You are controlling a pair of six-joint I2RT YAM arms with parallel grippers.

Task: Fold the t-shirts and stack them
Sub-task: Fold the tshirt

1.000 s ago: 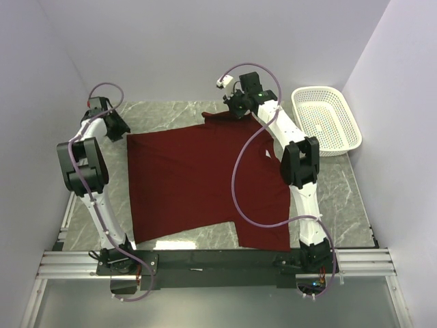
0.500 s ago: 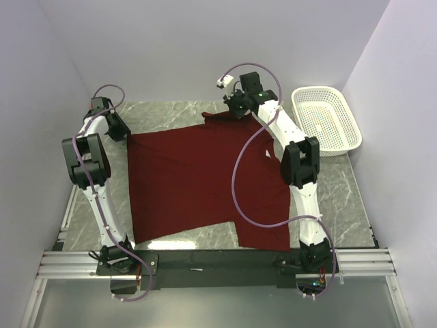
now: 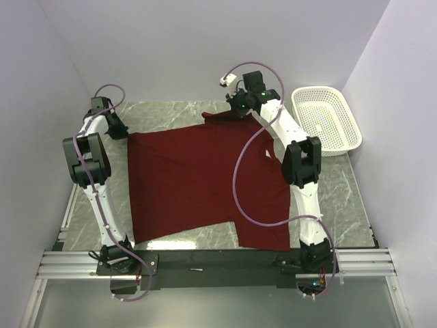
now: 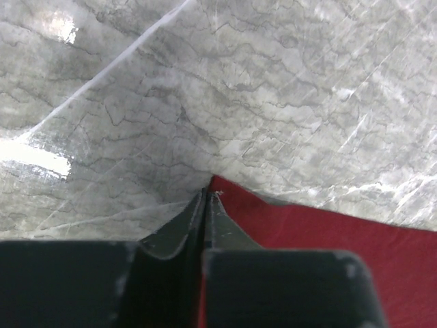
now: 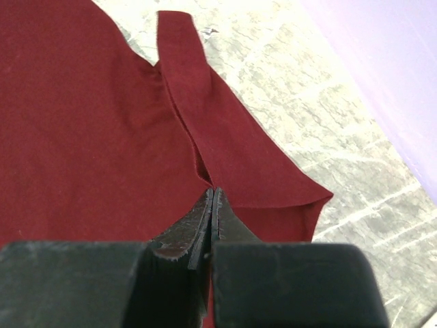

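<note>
1. T-shirt [image 3: 198, 178]: one, maroon, lying flat and unfolded across the middle of the marble tabletop [image 3: 341, 191]. Hem to the left, white neck label [image 3: 266, 156] to the right. Its outline matches a second ago.
2. Left claw [image 3: 125, 132]: at the far-left hem corner. A second ago the jaws stood about half apart, and now they are pressed together. The wrist view shows the corner's point right at the tips and a sliver of red between the fingers, so I judge this a fresh pinch on the cloth.
3. Right claw [image 3: 235, 109]: at the far sleeve [image 5: 225, 150], by its seam. Closed as before, with the fabric puckered at the tips, so apparently gripping.
4. Basket [image 3: 326, 119]: white, perforated, at the far right, well apart from the shirt.
5. Meaning: both far-edge points now appear held and no fold has been made. The likely next step is to lift the far edge together and carry it towards the near edge. A thin corner pinch may slip.
</note>
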